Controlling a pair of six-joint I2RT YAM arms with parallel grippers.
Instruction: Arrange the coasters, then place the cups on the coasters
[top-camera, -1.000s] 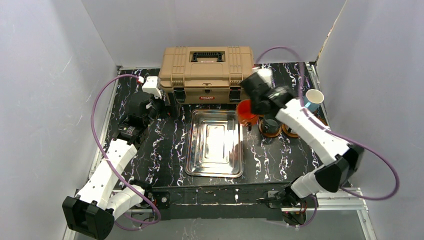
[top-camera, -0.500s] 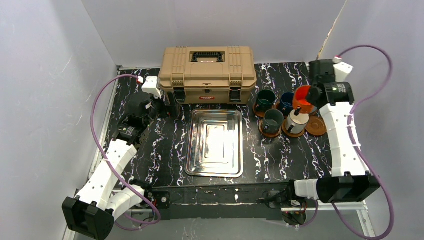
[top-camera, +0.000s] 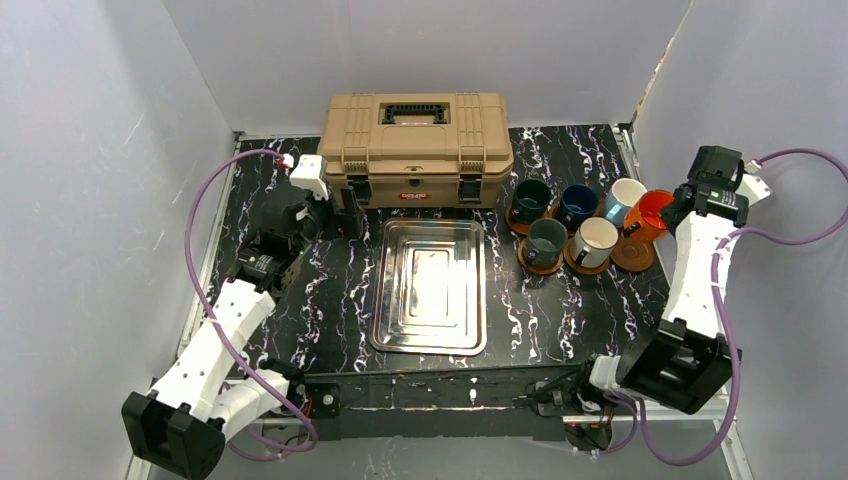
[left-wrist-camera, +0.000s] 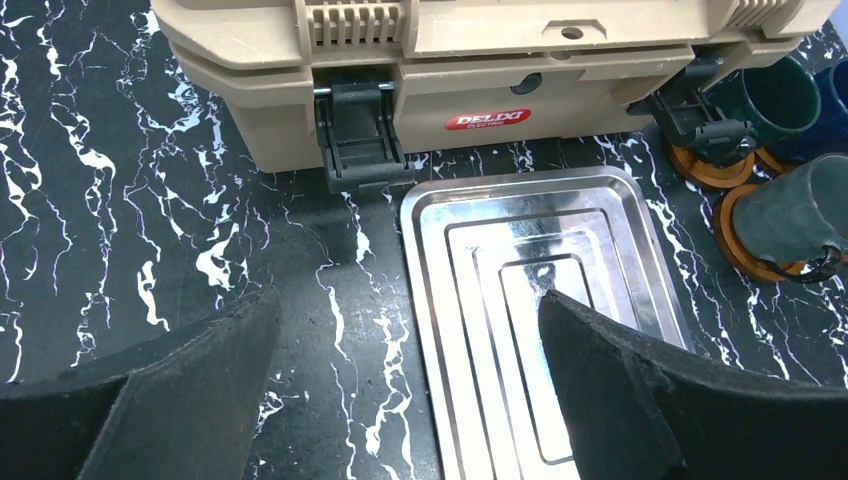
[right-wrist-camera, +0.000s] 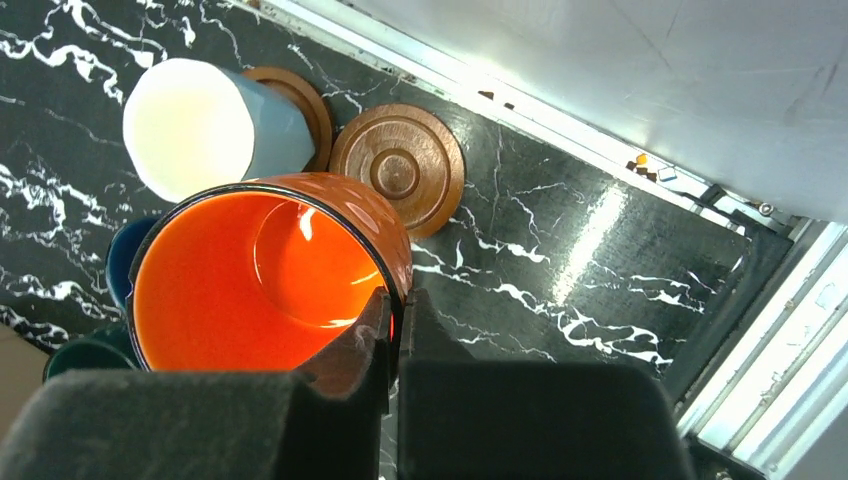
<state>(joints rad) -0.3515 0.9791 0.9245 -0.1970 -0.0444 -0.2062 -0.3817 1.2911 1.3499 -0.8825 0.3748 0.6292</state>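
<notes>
Gripping the orange cup (right-wrist-camera: 270, 280) beside the bare coaster (right-wrist-camera: 397, 170)

Clamped tight with the right hand (right-wrist-camera: 392, 315) on the orange cup's rim, one finger inside the wall, the other outside. Tipped, mouth facing the wrist camera, at the far right of the bench (left-wrist-camera: 120, 200). Hanging just beside the bare coaster rather than on it; cannot tell whether clear of the bench or brushing it. Showing, next to that coaster in the right wrist view, a pale cup (right-wrist-camera: 200, 130), white inside, with a second coaster (right-wrist-camera: 305, 100) peeking out behind it; cannot tell whether standing on that disc or merely against it. Counting four more cups to the left of the orange one: dark teal cup (top-camera: 530, 197) and navy cup (top-camera: 578, 203) in the far row, grey-green cup (top-camera: 546, 238) and cream cup (top-camera: 596, 238) in the near row, all upright. Finding brown coasters (left-wrist-camera: 745, 250) under the dark teal and grey-green ones in the left wrist view, and under the cream one from above. Holding nothing in the left hand (left-wrist-camera: 405, 297), fingers (left-wrist-camera: 180, 400) spread wide apart, poised over bare bench near the front left of the tan toolbox (left-wrist-camera: 480, 30) and the far left corner of the steel tray (left-wrist-camera: 430, 300).
</notes>
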